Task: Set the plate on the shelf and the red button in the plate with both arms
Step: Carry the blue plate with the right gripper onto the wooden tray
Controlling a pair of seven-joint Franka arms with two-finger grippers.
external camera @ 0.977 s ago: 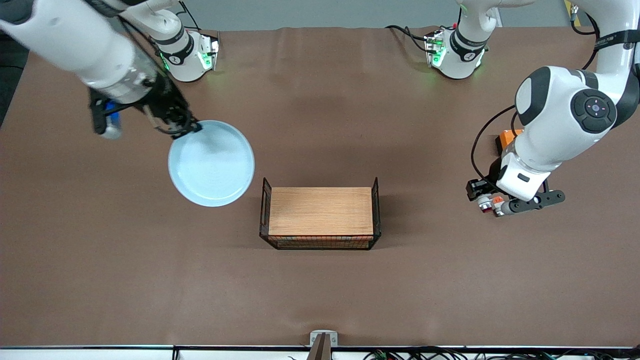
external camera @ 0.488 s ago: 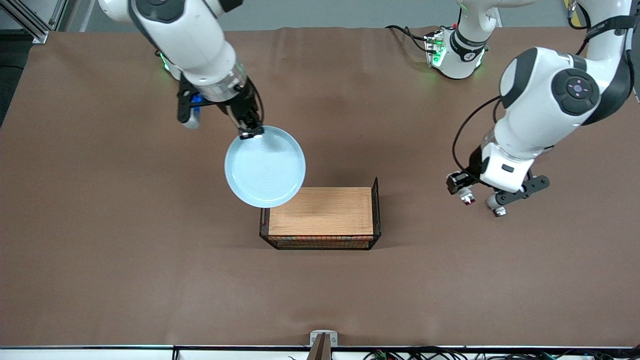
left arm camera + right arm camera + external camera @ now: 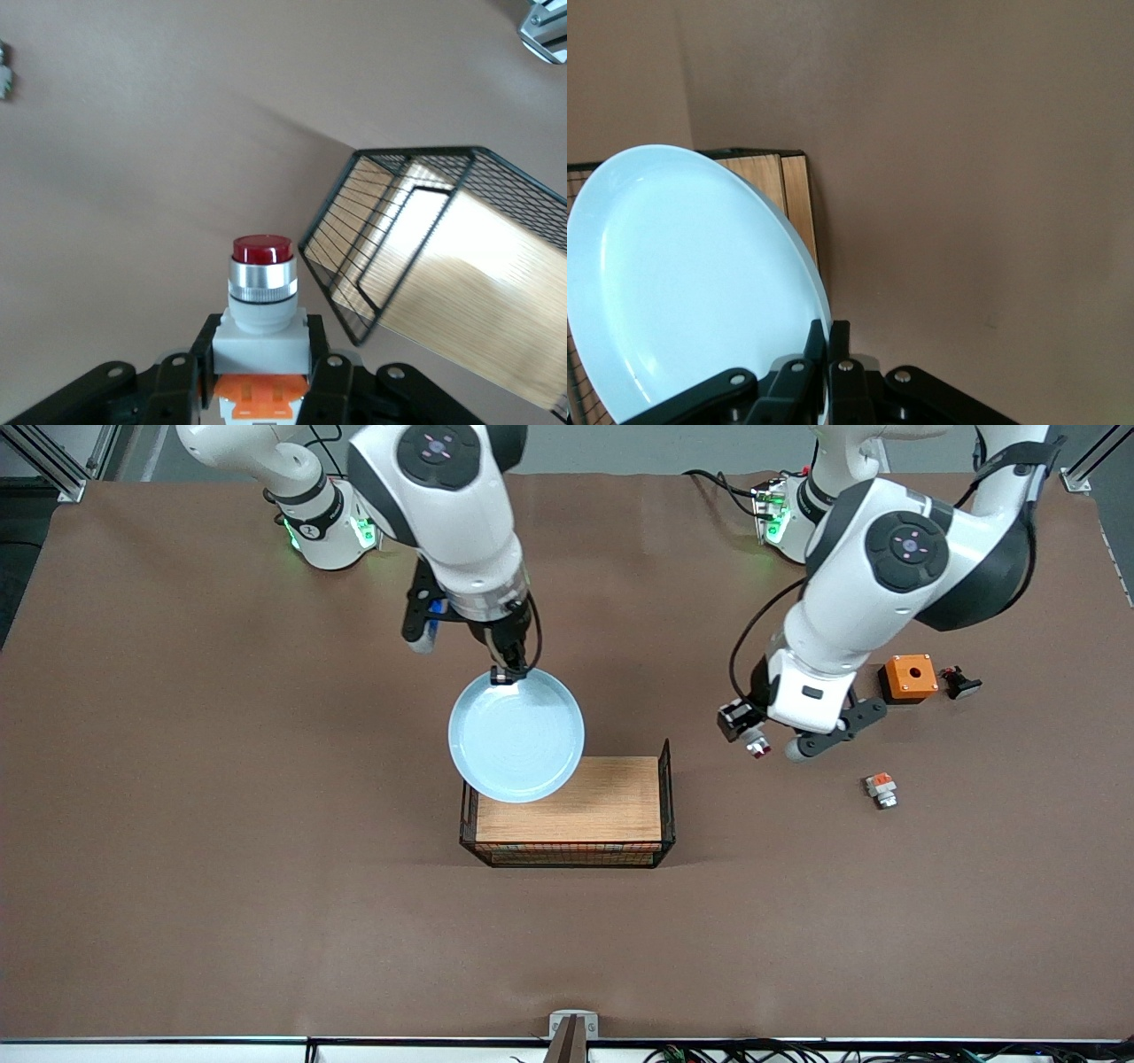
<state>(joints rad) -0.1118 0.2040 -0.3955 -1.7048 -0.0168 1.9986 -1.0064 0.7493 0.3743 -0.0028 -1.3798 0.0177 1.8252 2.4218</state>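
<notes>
While both arms carry their loads toward the wire basket (image 3: 666, 797) with its wooden floor, the transport step is in hand. Nearest the camera, the plate (image 3: 516, 735) hangs over the basket's corner at the right arm's end, its rim clamped in the right gripper (image 3: 507, 676). The left gripper (image 3: 753, 737), over bare table, is closed on the red button (image 3: 261, 288). Next: centre each load over the basket before lowering and releasing.

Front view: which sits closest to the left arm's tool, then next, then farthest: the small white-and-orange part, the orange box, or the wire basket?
From the left tool:
1. White-and-orange part, nearer the camera.
2. Orange box, toward the left arm's end; almost a tie with the first.
3. Wire basket, mid-table.
</notes>
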